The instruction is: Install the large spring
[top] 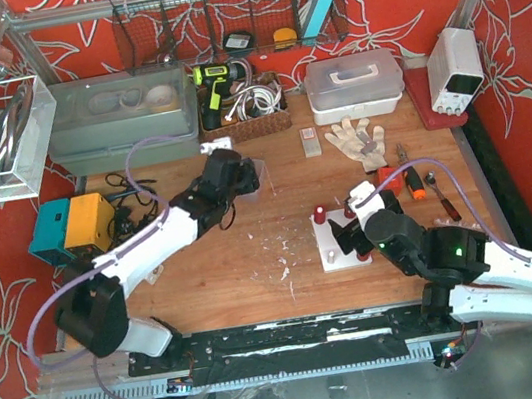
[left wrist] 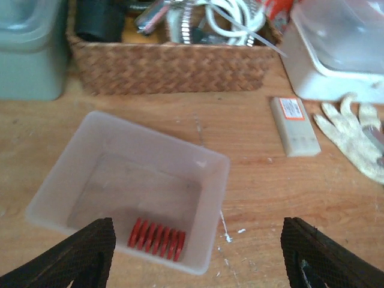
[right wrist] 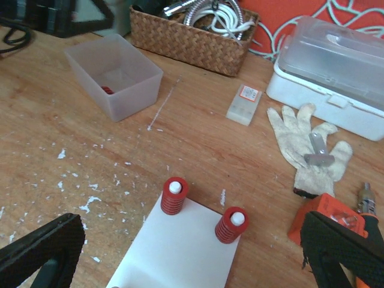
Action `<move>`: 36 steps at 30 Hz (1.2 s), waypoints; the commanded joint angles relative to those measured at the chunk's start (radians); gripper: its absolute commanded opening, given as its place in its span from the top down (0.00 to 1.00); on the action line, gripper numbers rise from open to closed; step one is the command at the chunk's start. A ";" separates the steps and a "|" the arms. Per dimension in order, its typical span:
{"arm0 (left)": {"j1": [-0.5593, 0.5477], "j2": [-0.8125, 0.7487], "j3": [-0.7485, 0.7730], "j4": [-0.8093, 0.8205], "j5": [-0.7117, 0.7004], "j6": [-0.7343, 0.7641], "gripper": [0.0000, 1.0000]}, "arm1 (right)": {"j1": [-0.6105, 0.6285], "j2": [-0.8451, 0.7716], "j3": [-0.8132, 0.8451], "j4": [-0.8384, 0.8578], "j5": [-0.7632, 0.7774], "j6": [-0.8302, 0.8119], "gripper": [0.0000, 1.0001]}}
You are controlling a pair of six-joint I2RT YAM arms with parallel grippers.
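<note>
- A wooden table [top: 278, 208] is sitting in front of a red wall with a pale flower pattern, and its top is showing white scuffs and flecks.
- The left gripper [left wrist: 198, 240] is hovering over a translucent plastic bin [left wrist: 216, 192], its fingers spread wide and gripping nothing.
- The large spring [left wrist: 157, 239], red and coiled, is lying on its side on the bin floor, against the wall nearest the left wrist camera.
- A woven basket [left wrist: 168, 66] is standing just behind the bin, with cables and tools showing inside it.
- The right gripper [right wrist: 192, 240] is hanging over a white base plate [right wrist: 174, 264], also spread wide and empty.
- Two posts [right wrist: 174, 195] on the plate's far edge are each wearing a short red spring, white tips poking out on top.
- A work glove [right wrist: 303, 141] is lying flat beyond the plate, near a white lidded box [right wrist: 336, 60].
</note>
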 commanded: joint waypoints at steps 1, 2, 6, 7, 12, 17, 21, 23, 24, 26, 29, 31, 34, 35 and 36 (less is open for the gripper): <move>0.022 0.114 0.143 -0.148 0.117 0.400 0.25 | -0.014 -0.038 -0.034 0.063 -0.075 -0.076 0.01; 0.032 0.134 0.163 -0.171 0.093 0.449 0.29 | -0.015 -0.044 -0.037 0.066 -0.082 -0.083 0.01; 0.110 0.186 0.295 -0.294 0.073 0.324 0.32 | -0.020 -0.062 -0.061 0.086 -0.083 -0.095 0.01; 0.124 0.193 0.322 -0.326 0.066 0.180 0.32 | -0.021 -0.062 -0.069 0.097 -0.090 -0.095 0.01; 0.126 0.167 0.335 -0.319 0.152 -0.308 0.27 | -0.031 -0.050 -0.078 0.120 -0.100 -0.099 0.01; 0.128 0.253 0.445 -0.535 0.204 -0.797 0.46 | -0.039 -0.025 -0.073 0.136 -0.135 -0.092 0.01; 0.128 0.401 0.624 -0.711 0.311 -0.898 0.44 | -0.040 -0.005 -0.078 0.132 -0.143 -0.083 0.01; 0.129 0.465 0.704 -0.798 0.313 -0.936 0.43 | -0.043 0.008 -0.084 0.131 -0.135 -0.073 0.01; 0.130 0.511 0.748 -0.852 0.302 -0.953 0.43 | -0.047 0.016 -0.087 0.132 -0.130 -0.071 0.01; 0.139 0.582 0.833 -0.951 0.313 -0.974 0.42 | -0.073 0.041 -0.086 0.134 -0.120 -0.056 0.01; 0.150 0.684 0.948 -1.052 0.348 -0.964 0.41 | -0.195 0.104 -0.064 0.122 -0.214 -0.022 0.01; 0.160 0.748 1.014 -1.107 0.362 -0.952 0.41 | -0.248 0.143 -0.055 0.130 -0.278 -0.010 0.01; 0.173 0.833 1.105 -1.187 0.371 -0.936 0.41 | -0.262 0.169 -0.057 0.155 -0.308 -0.019 0.01; 0.179 0.855 1.131 -1.206 0.372 -0.930 0.41 | -0.263 0.169 -0.058 0.163 -0.311 -0.020 0.01; 0.183 0.875 1.148 -1.225 0.372 -0.928 0.41 | -0.263 0.166 -0.062 0.168 -0.314 -0.016 0.01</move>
